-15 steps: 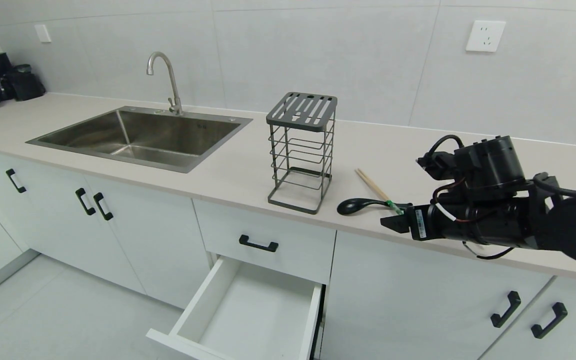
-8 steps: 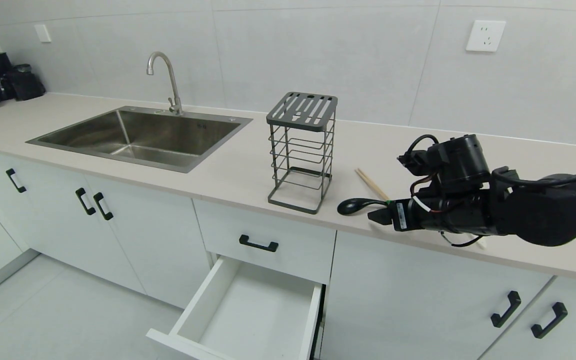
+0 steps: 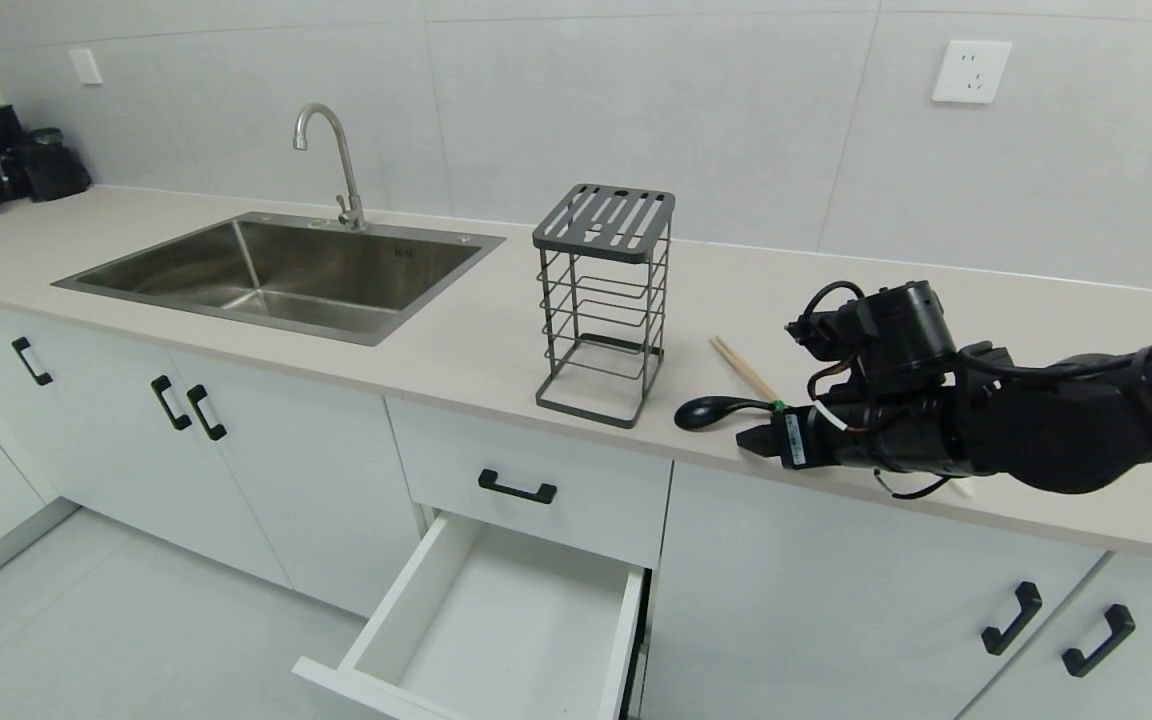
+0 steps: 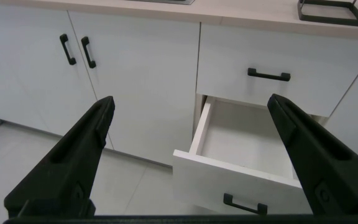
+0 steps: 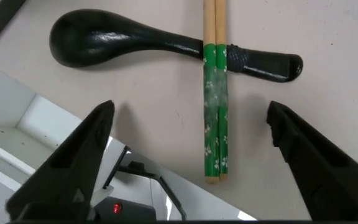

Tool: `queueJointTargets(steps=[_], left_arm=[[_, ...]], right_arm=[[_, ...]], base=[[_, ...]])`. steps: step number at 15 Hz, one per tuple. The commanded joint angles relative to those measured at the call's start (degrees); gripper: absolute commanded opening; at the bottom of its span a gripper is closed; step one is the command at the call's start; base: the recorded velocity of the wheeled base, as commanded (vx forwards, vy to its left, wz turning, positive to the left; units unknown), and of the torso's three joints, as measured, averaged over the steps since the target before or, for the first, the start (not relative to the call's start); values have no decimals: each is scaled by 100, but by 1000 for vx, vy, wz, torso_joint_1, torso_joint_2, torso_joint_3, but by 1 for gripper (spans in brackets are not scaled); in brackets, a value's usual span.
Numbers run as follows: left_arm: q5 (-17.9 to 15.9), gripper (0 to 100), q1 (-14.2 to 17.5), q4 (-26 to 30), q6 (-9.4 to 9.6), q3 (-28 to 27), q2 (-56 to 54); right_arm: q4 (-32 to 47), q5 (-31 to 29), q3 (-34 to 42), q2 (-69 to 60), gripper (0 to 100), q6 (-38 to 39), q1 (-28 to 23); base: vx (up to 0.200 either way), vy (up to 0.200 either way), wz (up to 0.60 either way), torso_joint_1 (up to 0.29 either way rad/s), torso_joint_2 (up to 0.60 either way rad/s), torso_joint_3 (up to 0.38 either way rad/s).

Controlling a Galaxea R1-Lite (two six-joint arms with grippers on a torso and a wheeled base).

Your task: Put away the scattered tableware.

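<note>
Empty and wide open, the right hand (image 5: 189,109) hovers over the chopsticks (image 5: 215,112); closing should catch both, not the spoon (image 5: 104,40).

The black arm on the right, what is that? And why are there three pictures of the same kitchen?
That arm belongs to a robot with two arms, each ending in a two-fingered gripper. One picture comes from a camera on its head, the other two from cameras on its wrists. In the head view the right gripper sits low over the counter, by a black spoon and chopsticks lying across the spoon's handle. The right wrist view looks down on them. The left gripper hangs in front of the cupboards, facing an open drawer. A wire rack stands on the counter, beside a sink. Both grippers are open and hold nothing.
</note>
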Motion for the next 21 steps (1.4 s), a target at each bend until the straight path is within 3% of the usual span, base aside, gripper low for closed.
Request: queueJointTargets(steps=[1,10,15,18,21], left_arm=[[1,100,1,-1,0,0,7],[1,100,1,-1,0,0,7],[1,100,1,-1,0,0,7],[1,100,1,-1,0,0,7],[1,100,1,-1,0,0,7]], right_arm=[[10,-4,9,-22,0,1,2],[-8,-241,26,-154,0,107,-227],[-131,-206,44,-980,0,160,-385],[-984,-171,501,-1657,0,142,-350],[-1924,242,809,-2211,0,107,-192]], base=[[0,0,0,0,0,0],[0,0,0,0,0,0],[0,0,0,0,0,0],[0,0,0,0,0,0],[0,0,0,0,0,0]])
